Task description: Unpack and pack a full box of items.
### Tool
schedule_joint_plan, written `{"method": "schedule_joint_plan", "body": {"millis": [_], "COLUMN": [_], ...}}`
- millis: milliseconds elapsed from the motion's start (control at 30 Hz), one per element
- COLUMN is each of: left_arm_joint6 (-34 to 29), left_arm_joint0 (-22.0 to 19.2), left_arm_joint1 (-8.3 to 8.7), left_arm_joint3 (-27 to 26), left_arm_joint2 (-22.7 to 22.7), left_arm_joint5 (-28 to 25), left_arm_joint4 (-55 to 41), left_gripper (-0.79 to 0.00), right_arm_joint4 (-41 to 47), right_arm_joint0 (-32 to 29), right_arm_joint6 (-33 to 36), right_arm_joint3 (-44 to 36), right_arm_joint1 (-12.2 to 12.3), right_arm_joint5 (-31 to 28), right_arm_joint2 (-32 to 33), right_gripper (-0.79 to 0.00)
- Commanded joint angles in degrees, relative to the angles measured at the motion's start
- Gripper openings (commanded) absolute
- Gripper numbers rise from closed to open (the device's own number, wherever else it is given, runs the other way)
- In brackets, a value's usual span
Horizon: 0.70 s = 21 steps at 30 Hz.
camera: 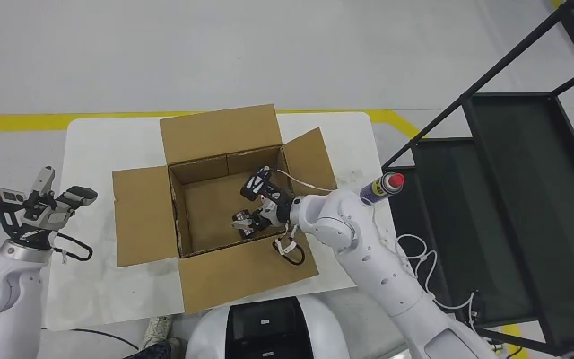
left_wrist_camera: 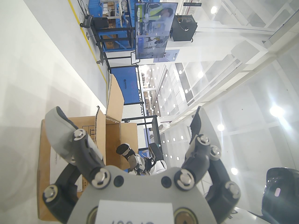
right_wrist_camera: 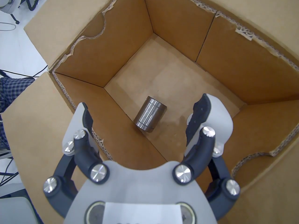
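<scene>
Cardboard box, flaps open, on worktop: one metal cylinder lying inside. My right jaws: open, empty, above it. My left jaws: open, empty, well apart.

An open cardboard box is sitting in the middle of the white table, its four flaps lying spread outward. The right arm is reaching over the near right flap, and the right pincer is hanging inside the box with its fingers spread. The left pincer is hovering at the table's left edge, well apart from the box. A red-capped spray can is standing by the table's right edge, beside dark metal steps.
</scene>
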Motion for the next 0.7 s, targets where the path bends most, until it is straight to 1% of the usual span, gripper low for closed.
{"method": "schedule_joint_plan", "body": {"millis": [0, 67, 167, 300, 433, 533, 667], "left_arm_joint6": [0.0, 0.0, 0.0, 0.0, 0.0, 0.0, 0.0], "left_arm_joint0": [0.0, 0.0, 0.0, 0.0, 0.0, 0.0, 0.0], "left_arm_joint1": [0.00, 0.00, 0.00, 0.00, 0.00, 0.00, 0.00], "left_arm_joint3": [0.0, 0.0, 0.0, 0.0, 0.0, 0.0, 0.0], "left_arm_joint2": [0.0, 0.0, 0.0, 0.0, 0.0, 0.0, 0.0], "left_arm_joint5": [0.0, 0.0, 0.0, 0.0, 0.0, 0.0, 0.0], "left_arm_joint4": [0.0, 0.0, 0.0, 0.0, 0.0, 0.0, 0.0], "left_gripper": [0.000, 0.000, 0.000, 0.000, 0.000, 0.000, 0.000], "right_arm_joint4": [0.0, -1.6, -2.9, 3.7, 9.8, 11.9, 12.5], "right_arm_joint0": [0.0, 1.0, 6.0, 13.5, 18.4, 20.4, 22.0], "right_arm_joint6": [0.0, 0.9, 6.4, 12.6, 13.8, 14.8, 15.9], "right_arm_joint3": [0.0, 1.0, 5.1, 13.3, 19.4, 22.3, 25.2], "right_arm_joint1": [0.0, -0.1, -1.2, -3.4, -5.5, -6.6, -7.8], "right_arm_joint5": [0.0, 0.8, 5.5, 8.8, 12.4, 15.7, 21.7], "right_arm_joint2": [0.0, -1.3, -5.3, -10.7, -14.1, -16.0, -17.8], "right_gripper": [0.000, 0.000, 0.000, 0.000, 0.000, 0.000, 0.000]}}
